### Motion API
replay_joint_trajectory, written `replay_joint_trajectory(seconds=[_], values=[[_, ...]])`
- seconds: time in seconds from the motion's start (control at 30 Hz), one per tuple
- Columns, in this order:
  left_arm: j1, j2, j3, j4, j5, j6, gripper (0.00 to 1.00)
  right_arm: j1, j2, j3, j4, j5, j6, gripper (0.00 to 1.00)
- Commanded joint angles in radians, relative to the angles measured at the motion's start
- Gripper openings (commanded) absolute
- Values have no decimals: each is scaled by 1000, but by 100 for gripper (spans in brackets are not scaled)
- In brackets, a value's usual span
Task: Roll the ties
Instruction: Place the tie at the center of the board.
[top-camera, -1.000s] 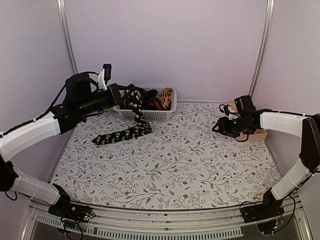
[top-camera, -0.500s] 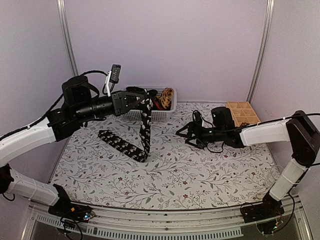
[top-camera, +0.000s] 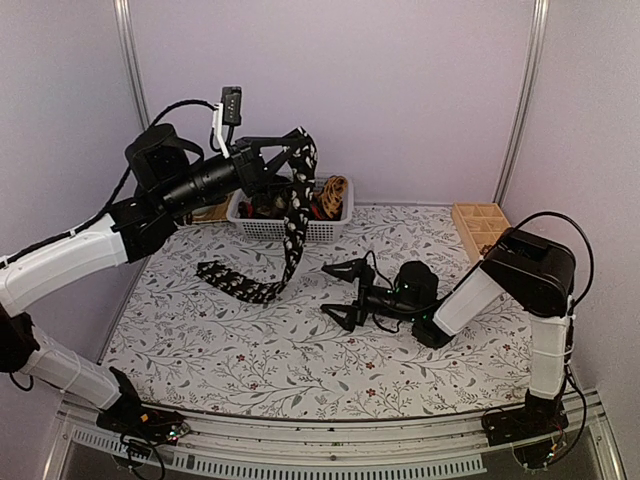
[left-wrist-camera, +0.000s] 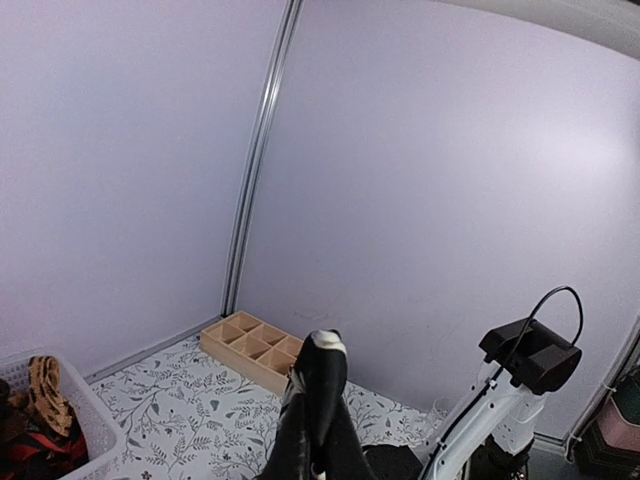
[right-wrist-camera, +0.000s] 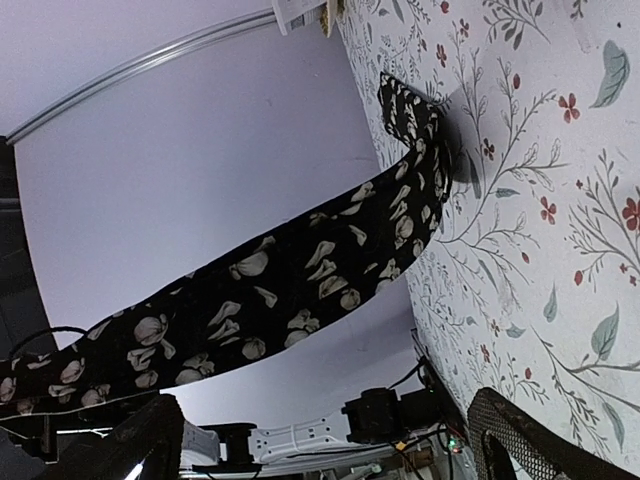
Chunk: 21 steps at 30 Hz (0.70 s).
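My left gripper (top-camera: 298, 150) is raised above the basket and shut on one end of a black tie with pale flowers (top-camera: 291, 230). The tie hangs down to the table and its other end trails left along the cloth. In the left wrist view the tie (left-wrist-camera: 322, 400) drapes over the closed fingers. My right gripper (top-camera: 338, 294) stands open, low over the table, just right of the hanging tie and apart from it. In the right wrist view the tie (right-wrist-camera: 280, 290) crosses ahead of the spread fingers (right-wrist-camera: 140, 445), with nothing between them.
A white basket (top-camera: 262, 229) at the back holds more ties, one tan patterned (top-camera: 335, 190) and one red (top-camera: 311, 206). A wooden compartment box (top-camera: 478, 224) sits at the back right. A floral cloth (top-camera: 300, 360) covers the table.
The left gripper lifted the black tie higher, so it now hangs from above the basket. The right arm swung from the wooden box to the table's middle and its jaws opened wide.
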Motion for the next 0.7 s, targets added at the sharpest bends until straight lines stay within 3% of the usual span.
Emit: replay_joint_trajectory(seconds=[0.0,0.07,0.17,0.27,0.37,0.53,0.67], values=[[-11,69,114,78,18,100,0,0,102,81,232,9,170,100],[-10,105,189,23,9,135,0,-4,45,78,99,-9,76,100],[-8,145,269,-19,13,164,0,-9,-68,79,-192,45,-210,100],[-8,173,315,-17,16,171,0,-19,-112,89,-273,82,-364,100],[-8,195,335,25,25,164,0,-19,-63,91,-141,54,-297,100],[-8,239,392,53,46,161,0,-6,77,101,192,62,-39,100],[-8,266,441,61,47,179,0,7,76,104,243,83,39,100]])
